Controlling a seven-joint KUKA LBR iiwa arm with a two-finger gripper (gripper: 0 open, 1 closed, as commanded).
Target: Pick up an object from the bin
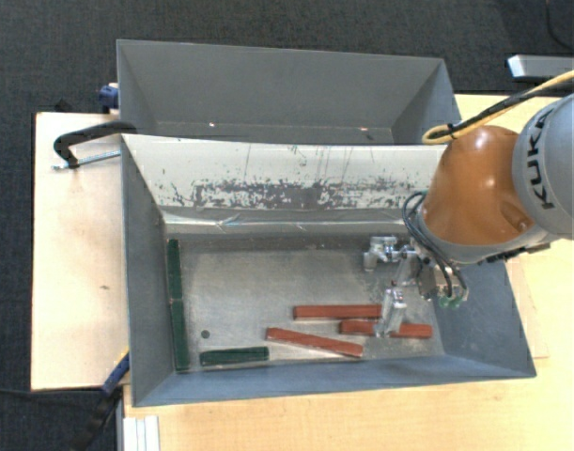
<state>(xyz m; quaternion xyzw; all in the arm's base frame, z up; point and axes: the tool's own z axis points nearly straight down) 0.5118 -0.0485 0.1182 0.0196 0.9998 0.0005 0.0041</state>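
Observation:
My gripper (392,319) reaches down at the bin's front right, its fingertips at a short red-brown bar (385,328) that lies along the floor there. Whether the fingers close on it I cannot make out. Just behind it lies a second red-brown bar (335,313), parallel to the first. A longer red-brown stick (314,342) lies slanted in front of them, to the left of the fingertips.
A short dark green bar (234,355) lies at the front left. A long dark green strip (177,303) runs along the left wall. The arm with its orange cover hangs over the bin's right side.

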